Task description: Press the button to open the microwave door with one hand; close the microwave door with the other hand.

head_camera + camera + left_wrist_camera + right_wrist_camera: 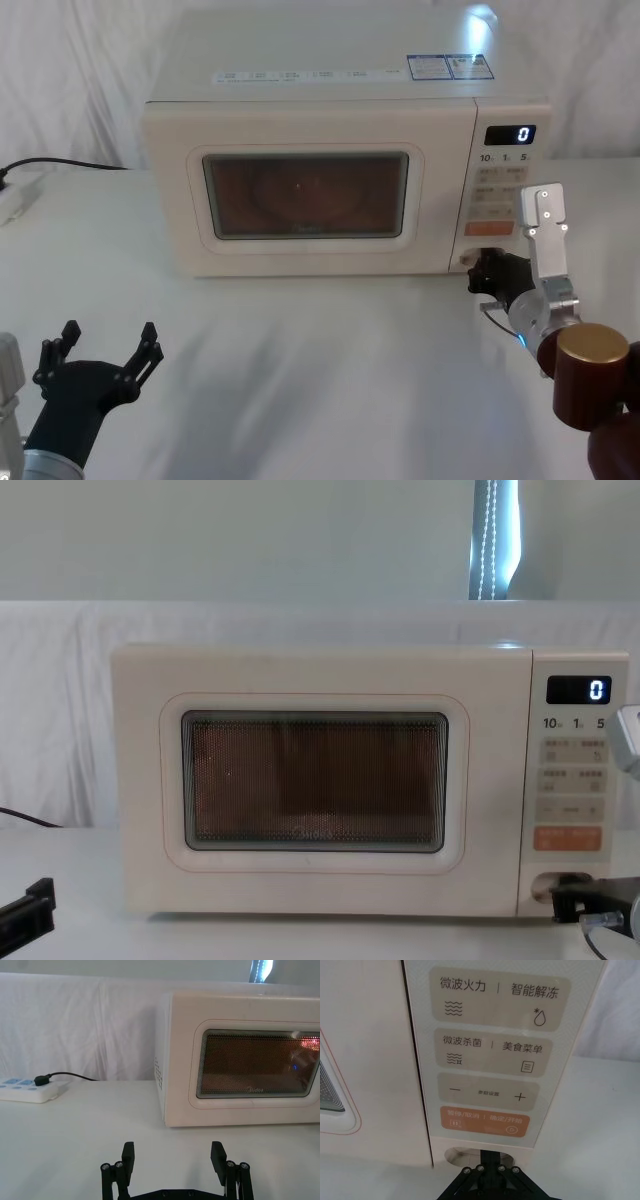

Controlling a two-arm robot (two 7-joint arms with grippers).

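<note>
Right gripper [487, 272], fingers narrow, sits at the button [470, 1155] low on the microwave [310, 100] panel. Door [310, 195] shut. Risk: tip slides up onto orange key [485, 1122]. Left gripper [105, 350], fingers wide, low over desk [320, 370].

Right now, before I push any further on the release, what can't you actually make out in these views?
- Button: right wrist view, mostly covered by the right end effector; contact can't be judged.
- Microwave door: looks flush in the chest view, but its seam is too fine to show whether it has unlatched.
- Oven interior: mesh glass and glare in the left wrist view obscure it.
- Left end effector: open, low over the table, base cut off by the frame edge.
</note>
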